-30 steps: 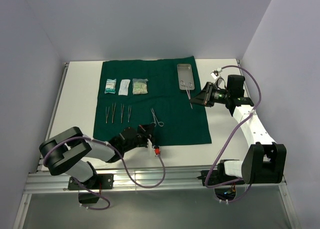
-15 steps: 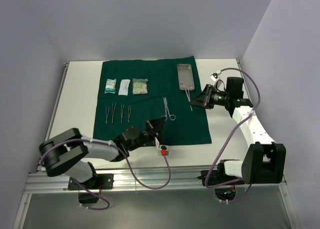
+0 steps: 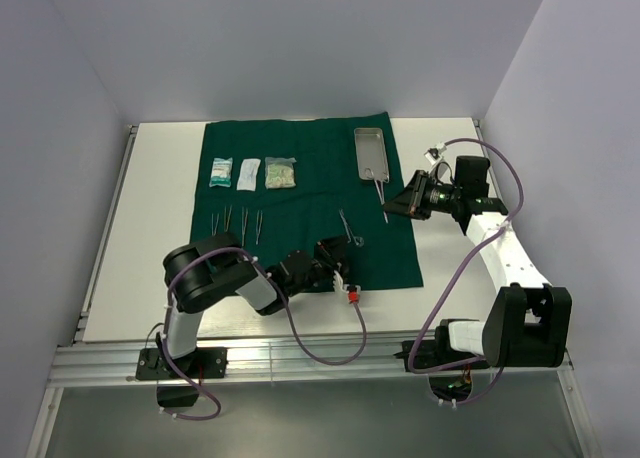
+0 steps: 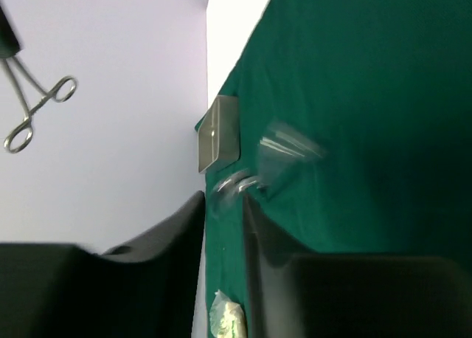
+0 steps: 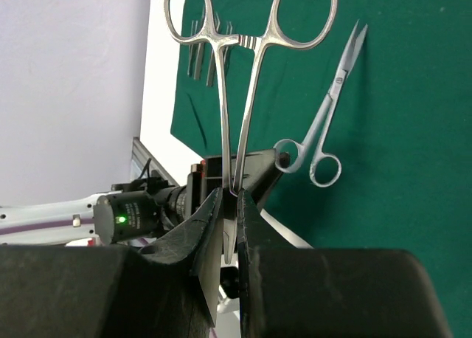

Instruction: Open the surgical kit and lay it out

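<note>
The dark green cloth (image 3: 300,178) lies spread flat. On it are three pale packets (image 3: 249,173), several tweezers (image 3: 235,225) and the steel tray (image 3: 368,146). My left gripper (image 3: 345,250) is low over the cloth's near edge. Its jaws are nearly together on the ring end of the scissors (image 3: 350,228). The scissors show blurred at my left gripper (image 4: 223,198) in the left wrist view and sharp (image 5: 339,78) in the right wrist view. My right gripper (image 3: 393,203) is shut on a steel clamp (image 5: 223,94) and holds it above the cloth's right edge, just below the tray.
The white table (image 3: 150,228) borders the cloth on the left, right and near sides. Pale walls close in on three sides. A metal rail (image 3: 300,358) runs along the front. Purple cables loop from both arms. The tray (image 4: 219,131) and one packet (image 4: 227,319) show in the left wrist view.
My left gripper has moved right along the cloth's near edge, and the scissors have moved with it. My right gripper has stayed nearly in place with the clamp.
</note>
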